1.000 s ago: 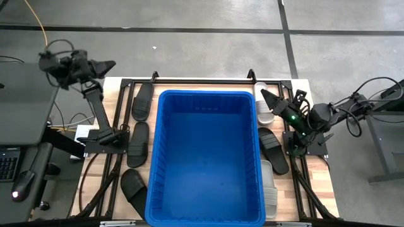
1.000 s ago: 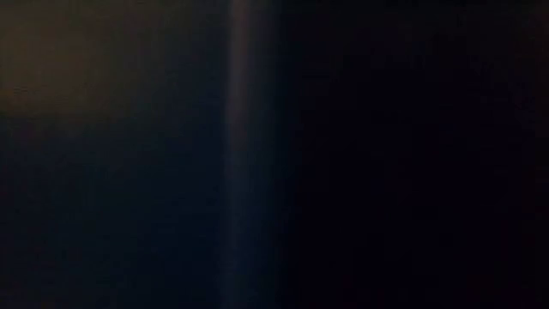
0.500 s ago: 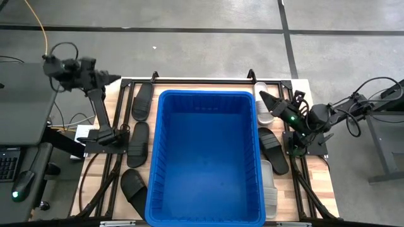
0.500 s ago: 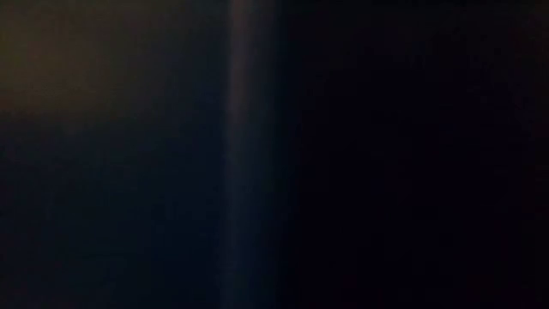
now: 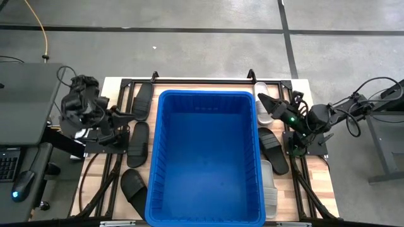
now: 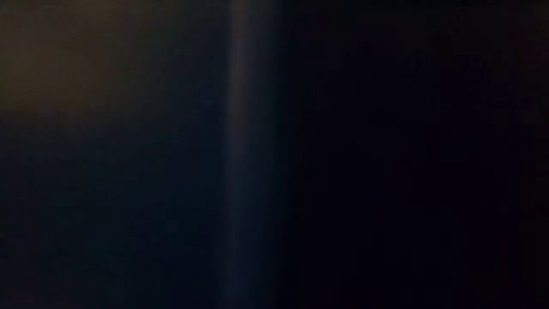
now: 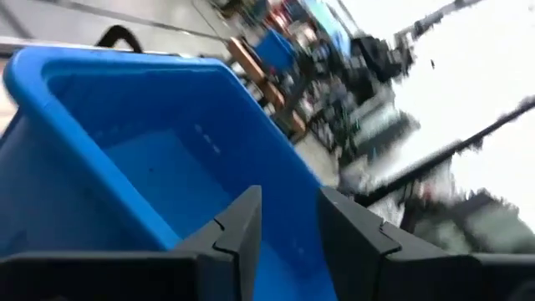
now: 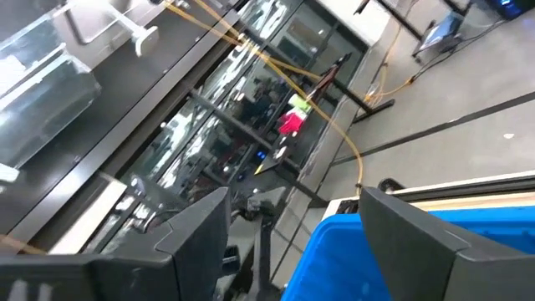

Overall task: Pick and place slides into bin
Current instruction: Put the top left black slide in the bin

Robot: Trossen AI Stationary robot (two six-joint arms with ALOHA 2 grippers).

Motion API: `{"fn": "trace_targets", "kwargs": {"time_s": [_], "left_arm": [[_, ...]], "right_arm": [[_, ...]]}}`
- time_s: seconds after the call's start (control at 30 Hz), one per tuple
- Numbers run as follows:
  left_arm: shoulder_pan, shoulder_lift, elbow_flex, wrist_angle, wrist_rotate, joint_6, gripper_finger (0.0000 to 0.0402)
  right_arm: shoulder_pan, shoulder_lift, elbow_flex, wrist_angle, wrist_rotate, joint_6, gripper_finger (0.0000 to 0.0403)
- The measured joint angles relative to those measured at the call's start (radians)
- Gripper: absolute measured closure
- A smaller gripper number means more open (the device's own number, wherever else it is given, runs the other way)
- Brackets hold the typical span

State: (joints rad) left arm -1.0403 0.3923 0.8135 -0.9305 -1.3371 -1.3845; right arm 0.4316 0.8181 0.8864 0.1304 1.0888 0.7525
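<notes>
While beside bin (image 5: 208,94), six slides (image 5: 137,144)

This looks like a robotics lab or workshop. A wooden table (image 5: 189,85) fitted with a black metal frame (image 5: 208,80) stands on a bare grey concrete floor (image 5: 189,44) crossed by dark lines. A yellow cable (image 5: 35,22) trails over the floor, and a dark desk (image 5: 22,94) with a keyboard (image 5: 6,165) stands beside the table. Beyond the table the right wrist view shows glass partitions (image 8: 209,92) with dark frames and shelving, possibly stocked with equipment, though it is too blurred to tell.
</notes>
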Motion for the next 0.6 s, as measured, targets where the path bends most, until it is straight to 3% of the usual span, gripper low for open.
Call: {"fn": "trace_targets", "kwargs": {"time_s": [0.17, 0.27, 0.37, 0.5, 0.6], "left_arm": [[0.000, 0.082, -0.002, -0.041, -0.151, -0.168, 0.0297], [0.001, 0.087, -0.024, -0.114, -0.104, -0.244, 0.0294], [0.001, 0.094, -0.104, -0.118, -0.151, -0.409, 0.0294], [0.003, 0.094, -0.246, -0.037, -0.223, -0.676, 0.0294], [0.061, 0.110, -0.335, 0.096, -0.232, -0.743, 0.0294]], "right_arm": [[0.000, -0.002, 0.000, 0.000, -0.093, -0.013, 0.0148], [0.000, -0.002, 0.000, 0.000, -0.143, -0.009, 0.0148], [0.000, -0.008, 0.000, -0.002, -0.178, 0.002, 0.0148], [0.001, -0.008, 0.000, -0.005, -0.194, 0.007, 0.0148], [0.001, -0.008, 0.000, -0.016, -0.222, 0.007, 0.0148]]}}
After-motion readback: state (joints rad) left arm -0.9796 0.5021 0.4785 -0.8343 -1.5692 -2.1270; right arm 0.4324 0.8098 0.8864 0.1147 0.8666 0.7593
